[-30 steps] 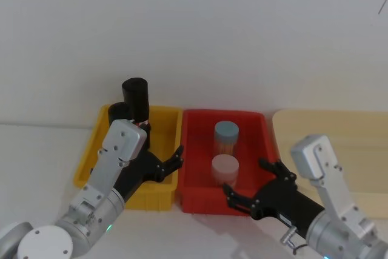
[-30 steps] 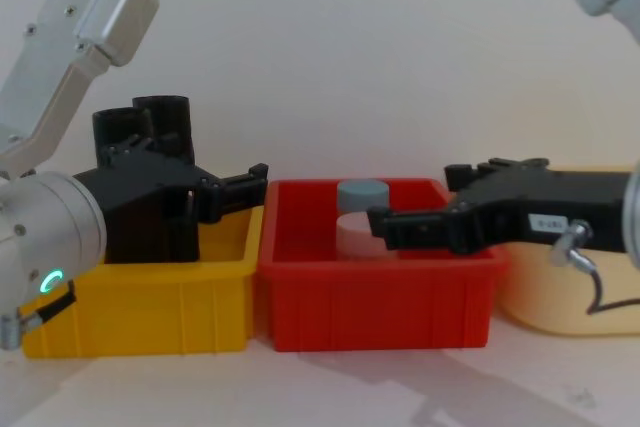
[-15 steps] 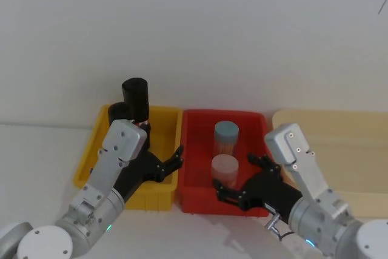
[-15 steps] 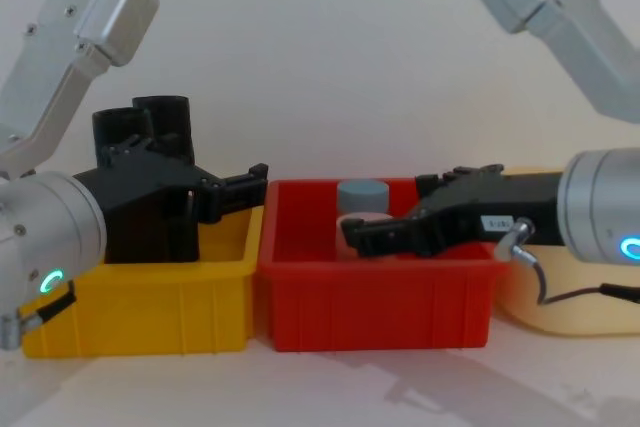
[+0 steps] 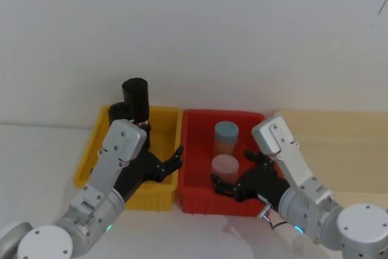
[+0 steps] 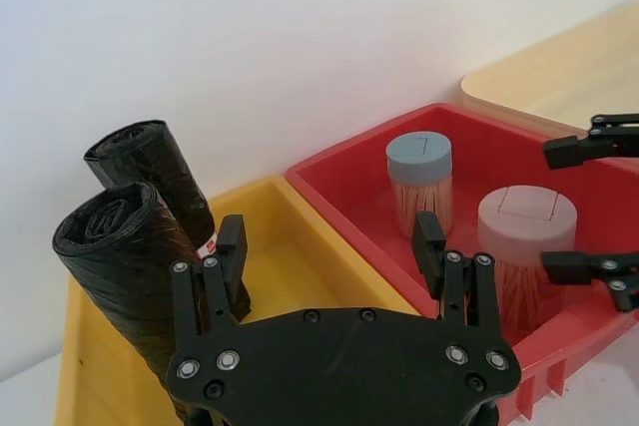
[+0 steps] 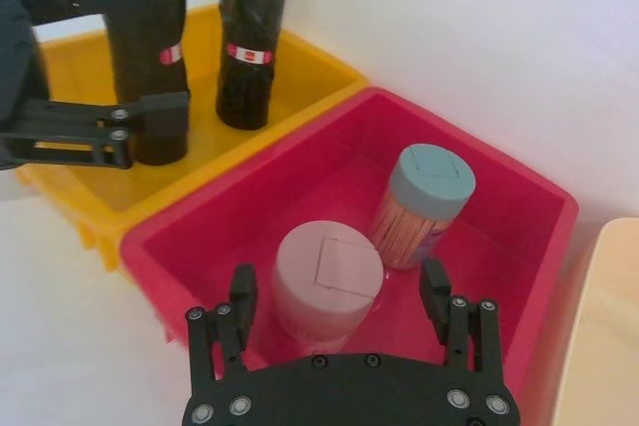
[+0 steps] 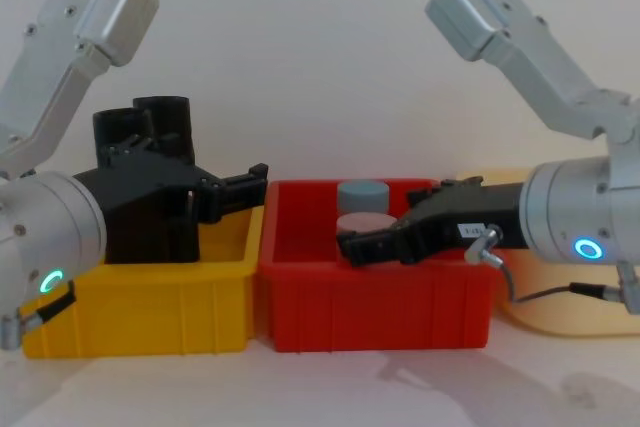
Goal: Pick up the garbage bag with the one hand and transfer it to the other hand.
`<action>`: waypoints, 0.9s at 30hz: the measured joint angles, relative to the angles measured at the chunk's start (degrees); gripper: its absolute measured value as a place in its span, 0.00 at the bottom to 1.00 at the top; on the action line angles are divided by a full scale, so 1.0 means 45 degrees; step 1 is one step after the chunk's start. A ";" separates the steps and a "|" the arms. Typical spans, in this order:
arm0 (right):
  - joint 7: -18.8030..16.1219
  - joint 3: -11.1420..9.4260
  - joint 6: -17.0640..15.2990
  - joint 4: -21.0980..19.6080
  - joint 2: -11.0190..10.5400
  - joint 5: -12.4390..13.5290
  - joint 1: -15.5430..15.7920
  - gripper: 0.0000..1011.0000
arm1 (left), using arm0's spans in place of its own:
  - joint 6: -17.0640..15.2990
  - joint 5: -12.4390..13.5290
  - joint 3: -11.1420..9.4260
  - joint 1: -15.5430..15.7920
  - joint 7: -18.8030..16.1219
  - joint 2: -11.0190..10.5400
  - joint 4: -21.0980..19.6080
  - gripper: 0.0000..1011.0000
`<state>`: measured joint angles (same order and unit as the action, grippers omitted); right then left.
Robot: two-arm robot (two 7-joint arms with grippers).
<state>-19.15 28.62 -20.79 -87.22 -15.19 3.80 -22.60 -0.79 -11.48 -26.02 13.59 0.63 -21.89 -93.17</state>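
The garbage bag is crinkled, faintly shiny black plastic (the red bin smooth, glossy plastic).

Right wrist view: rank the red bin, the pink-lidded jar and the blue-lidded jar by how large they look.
1. red bin, clearly largest.
2. pink-lidded jar.
3. blue-lidded jar: it looks slightly smaller, but it sits farther from the camera, so their true sizes may match.

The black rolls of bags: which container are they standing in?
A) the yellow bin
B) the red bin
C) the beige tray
A: both black rolls stand on end in the yellow bin, while the red bin beside it holds two jars.
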 joint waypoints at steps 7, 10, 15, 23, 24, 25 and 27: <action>0.0059 0.0024 0.0045 0.0657 0.0268 -0.0163 -0.0381 0.99 | 0.0000 0.0000 0.0000 0.0000 0.0000 0.0000 -0.0001 0.99; 0.0068 0.0031 0.0057 0.0854 0.0346 -0.0209 -0.0482 0.99 | 0.0000 0.0000 0.0000 0.0000 0.0000 0.0001 -0.0001 0.99; 0.0055 0.0053 0.0068 0.1199 0.0467 -0.0316 -0.0652 0.99 | 0.0000 0.0001 -0.0001 0.0000 0.0000 0.0000 -0.0001 0.99; 0.0014 0.0065 0.0093 0.1515 0.0576 -0.0404 -0.0807 0.99 | 0.0000 0.0001 -0.0001 0.0000 0.0000 0.0000 0.0000 0.99; 0.0011 0.0065 0.0095 0.1528 0.0582 -0.0409 -0.0816 0.99 | 0.0000 0.0000 0.0000 0.0000 0.0000 0.0001 -0.0001 0.99; 0.0008 0.0066 0.0096 0.1542 0.0590 -0.0412 -0.0828 0.99 | 0.0000 0.0000 0.0000 0.0000 0.0000 0.0000 -0.0001 0.99; 0.0002 0.0065 0.0102 0.1582 0.0603 -0.0425 -0.0848 0.99 | 0.0000 0.0000 0.0000 0.0000 0.0000 0.0000 0.0000 0.99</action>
<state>-19.14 28.92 -20.33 -80.10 -12.48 1.89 -26.42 -0.79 -11.48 -26.02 13.59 0.63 -21.89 -93.18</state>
